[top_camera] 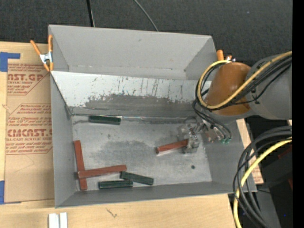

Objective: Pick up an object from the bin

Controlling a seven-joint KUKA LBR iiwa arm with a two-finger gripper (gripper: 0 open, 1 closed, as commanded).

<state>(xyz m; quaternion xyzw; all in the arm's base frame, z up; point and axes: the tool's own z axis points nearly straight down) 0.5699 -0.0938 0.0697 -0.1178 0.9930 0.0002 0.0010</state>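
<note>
Looks like the grab step: the gripper (191, 144) is low at the right side of the grey metal bin (128, 51), right at the right end of a flat red-brown stick (170, 148) lying on the floor there. Honestly can't tell if it's clamped on it or not. Next move, I reckon, is a straight lift once the grip is sure. The right wall is close, but there's bare floor to the left, and the heap of red and dark green sticks (115, 185) sits well apart in the front-left corner
</note>
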